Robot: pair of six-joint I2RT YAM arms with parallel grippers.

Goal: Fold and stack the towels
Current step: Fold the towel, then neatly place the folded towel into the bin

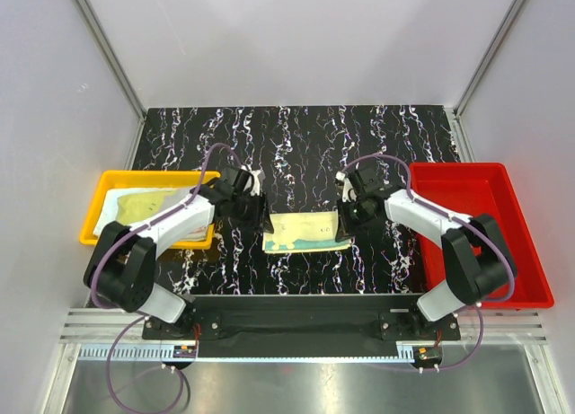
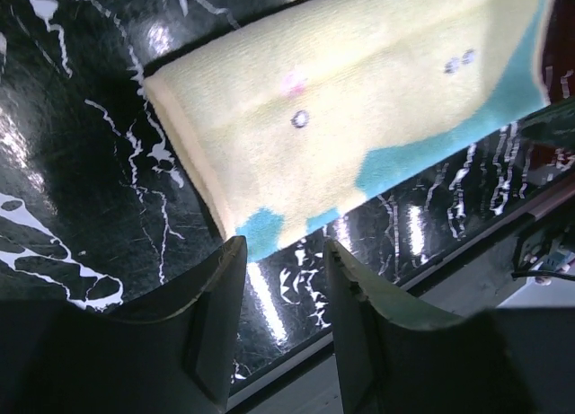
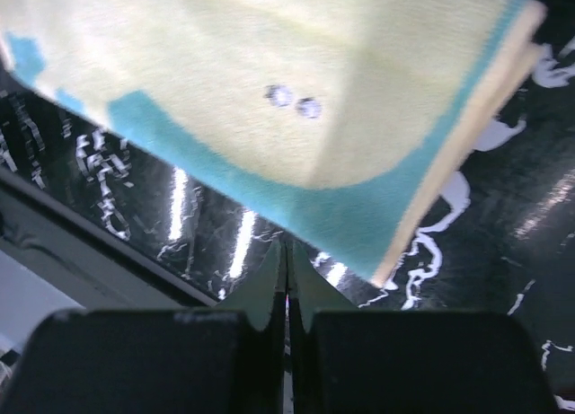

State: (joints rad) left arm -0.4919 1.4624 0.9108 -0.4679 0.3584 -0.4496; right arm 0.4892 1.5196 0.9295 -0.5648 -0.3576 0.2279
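A folded pale yellow-green towel [image 1: 304,231] with a blue border lies flat in the middle of the dark marbled table. My left gripper [image 1: 259,215] is at the towel's left end; in the left wrist view its jaws [image 2: 283,248] stand open just short of the towel's corner [image 2: 260,230], with nothing between them. My right gripper [image 1: 346,221] is at the towel's right end. In the right wrist view its jaws [image 3: 287,248] are pressed together right below the towel's blue edge [image 3: 296,198], and no cloth shows between them. Another pale towel [image 1: 144,204] lies in the yellow tray.
The yellow tray [image 1: 101,188] sits at the table's left edge beside my left arm. A red tray [image 1: 503,243] sits at the right edge, with my right arm's elbow over its near side. The table's metal front rail [image 2: 422,279] runs along its near edge.
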